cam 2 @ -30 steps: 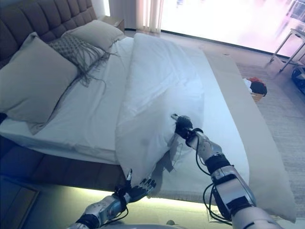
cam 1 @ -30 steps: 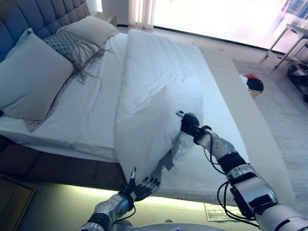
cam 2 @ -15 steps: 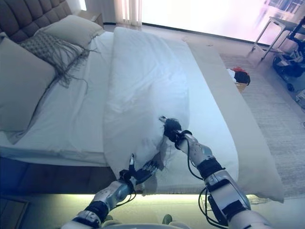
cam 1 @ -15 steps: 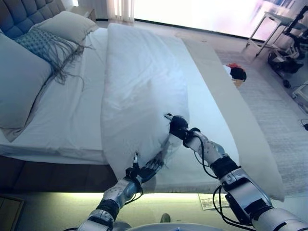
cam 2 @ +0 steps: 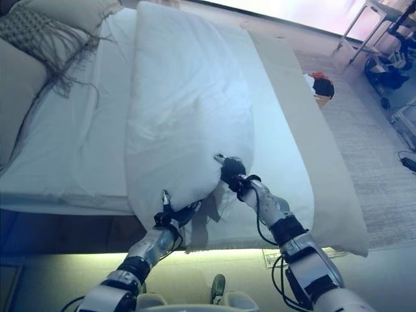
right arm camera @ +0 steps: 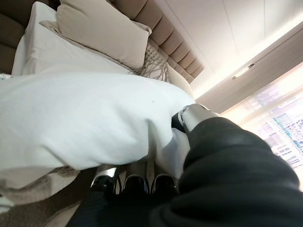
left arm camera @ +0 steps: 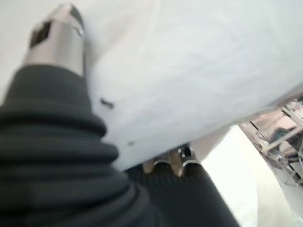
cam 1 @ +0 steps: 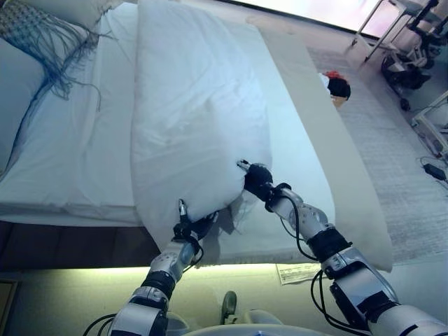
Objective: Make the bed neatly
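A white duvet (cam 1: 196, 105) lies folded across the middle of the bed, over the white sheet (cam 1: 77, 154). My right hand (cam 1: 256, 180) is shut on the duvet's near edge and holds it raised; in the right wrist view its thumb (right arm camera: 191, 115) lies on top of the duvet (right arm camera: 80, 113) and its fingers go under. My left hand (cam 1: 186, 229) is at the duvet's near corner by the bed's edge. In the left wrist view its thumb (left arm camera: 57, 42) lies over the duvet (left arm camera: 199, 71) and its fingertips show beneath the duvet's edge.
Pillows (cam 2: 65, 10) and a fringed cushion (cam 2: 36, 32) lie at the head of the bed. A beige runner (cam 1: 336, 154) runs across the foot of the bed. A basket of clothes (cam 1: 334, 85) stands on the rug. A paper (cam 1: 297, 271) lies on the floor.
The camera has tilted down and shifted. My left hand has risen from below the bed's edge to the duvet's near corner and slid under it. My right hand keeps its hold.
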### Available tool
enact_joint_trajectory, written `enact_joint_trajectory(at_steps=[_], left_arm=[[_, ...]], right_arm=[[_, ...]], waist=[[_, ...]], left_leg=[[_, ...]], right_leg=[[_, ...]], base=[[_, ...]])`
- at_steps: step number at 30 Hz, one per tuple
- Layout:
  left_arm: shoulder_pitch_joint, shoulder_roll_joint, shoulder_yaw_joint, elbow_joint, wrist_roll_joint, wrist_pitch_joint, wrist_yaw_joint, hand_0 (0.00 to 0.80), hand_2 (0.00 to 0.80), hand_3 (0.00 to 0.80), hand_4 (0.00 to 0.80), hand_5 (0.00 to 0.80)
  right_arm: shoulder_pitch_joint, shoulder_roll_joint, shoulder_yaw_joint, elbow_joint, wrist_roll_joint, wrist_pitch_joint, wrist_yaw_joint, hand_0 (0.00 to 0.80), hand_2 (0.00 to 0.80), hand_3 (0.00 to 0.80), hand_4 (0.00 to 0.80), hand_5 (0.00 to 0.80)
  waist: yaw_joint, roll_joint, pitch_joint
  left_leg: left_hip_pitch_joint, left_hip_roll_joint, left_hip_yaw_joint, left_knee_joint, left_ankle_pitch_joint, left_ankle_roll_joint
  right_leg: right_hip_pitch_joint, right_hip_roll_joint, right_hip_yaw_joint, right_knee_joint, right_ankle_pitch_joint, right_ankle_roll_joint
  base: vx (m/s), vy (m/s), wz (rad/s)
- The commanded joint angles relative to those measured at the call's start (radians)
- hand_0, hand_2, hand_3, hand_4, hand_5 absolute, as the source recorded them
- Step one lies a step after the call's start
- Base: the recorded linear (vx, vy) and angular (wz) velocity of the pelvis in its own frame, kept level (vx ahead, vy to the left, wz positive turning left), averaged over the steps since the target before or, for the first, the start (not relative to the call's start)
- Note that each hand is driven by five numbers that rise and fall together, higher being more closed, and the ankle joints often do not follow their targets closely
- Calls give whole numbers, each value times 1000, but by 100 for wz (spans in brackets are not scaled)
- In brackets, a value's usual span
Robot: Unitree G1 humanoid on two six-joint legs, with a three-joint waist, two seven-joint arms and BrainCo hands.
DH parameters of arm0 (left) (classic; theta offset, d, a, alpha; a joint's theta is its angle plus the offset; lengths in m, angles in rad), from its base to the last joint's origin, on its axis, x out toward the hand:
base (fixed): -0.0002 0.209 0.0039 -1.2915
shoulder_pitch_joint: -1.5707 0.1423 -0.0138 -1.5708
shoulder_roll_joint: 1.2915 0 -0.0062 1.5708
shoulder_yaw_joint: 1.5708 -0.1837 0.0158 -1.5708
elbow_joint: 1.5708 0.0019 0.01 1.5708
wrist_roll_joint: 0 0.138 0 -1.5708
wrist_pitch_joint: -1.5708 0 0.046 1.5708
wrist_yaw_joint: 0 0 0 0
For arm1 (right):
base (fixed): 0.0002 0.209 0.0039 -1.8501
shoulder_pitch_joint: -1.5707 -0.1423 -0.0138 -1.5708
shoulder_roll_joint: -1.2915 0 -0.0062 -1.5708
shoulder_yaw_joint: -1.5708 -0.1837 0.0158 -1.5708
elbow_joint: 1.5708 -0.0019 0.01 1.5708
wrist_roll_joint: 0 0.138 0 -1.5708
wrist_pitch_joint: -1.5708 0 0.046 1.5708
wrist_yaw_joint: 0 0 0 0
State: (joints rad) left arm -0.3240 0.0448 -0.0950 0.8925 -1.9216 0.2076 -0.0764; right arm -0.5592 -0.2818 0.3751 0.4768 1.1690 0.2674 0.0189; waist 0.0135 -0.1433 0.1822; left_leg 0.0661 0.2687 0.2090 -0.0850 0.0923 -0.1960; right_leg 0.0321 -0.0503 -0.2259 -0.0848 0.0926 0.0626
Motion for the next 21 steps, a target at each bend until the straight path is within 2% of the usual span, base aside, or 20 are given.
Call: enact_joint_trajectory(at_steps=[1,6,11,15,17,21], left_arm=[[-117,-2,7,44,-51,-6,-32,0,0,0,0,0],[-82,9,37,57,-51,1,-40,0,0,0,0,0],[-29,25,89,57,-51,-33,-66,0,0,0,0,0],[-6,46,168,49,-51,-141,-71,0,0,0,0,0],[4,52,216,11,-51,-231,-46,0,0,0,0,0],[15,62,262,-41,-51,-312,-44,0,0,0,0,0]], right_arm=[[-95,-33,-58,-135,71,-74,71,800,800,800,800,800],[-68,-40,-84,-102,64,-76,75,800,800,800,800,800],[-15,-46,-114,-87,40,-57,82,800,800,800,800,800],[42,-53,-131,-82,6,-19,100,800,800,800,800,800],[77,-56,-141,-86,-18,3,110,800,800,800,800,800],[137,-65,-158,-89,-67,43,138,800,800,800,800,800]], waist=[[-2,-11,-16],[14,-10,-26],[30,-7,-54],[35,2,-81],[37,9,-94],[36,23,-116]], left_leg=[[-52,36,-45,24,-16,16],[-36,29,-58,15,-22,19],[-13,22,-70,6,-32,22],[13,17,-76,-2,-38,20],[22,13,-81,-2,-41,18],[39,5,-85,-2,-46,16]], right_leg=[[6,-112,-21,39,-40,84],[26,-117,-38,33,-43,85],[57,-123,-54,24,-50,86],[87,-128,-67,16,-58,87],[101,-131,-72,11,-62,87],[126,-137,-85,6,-71,87]], base=[[19,15,13],[47,28,8],[101,42,15],[93,68,10],[78,101,6],[65,102,8]])
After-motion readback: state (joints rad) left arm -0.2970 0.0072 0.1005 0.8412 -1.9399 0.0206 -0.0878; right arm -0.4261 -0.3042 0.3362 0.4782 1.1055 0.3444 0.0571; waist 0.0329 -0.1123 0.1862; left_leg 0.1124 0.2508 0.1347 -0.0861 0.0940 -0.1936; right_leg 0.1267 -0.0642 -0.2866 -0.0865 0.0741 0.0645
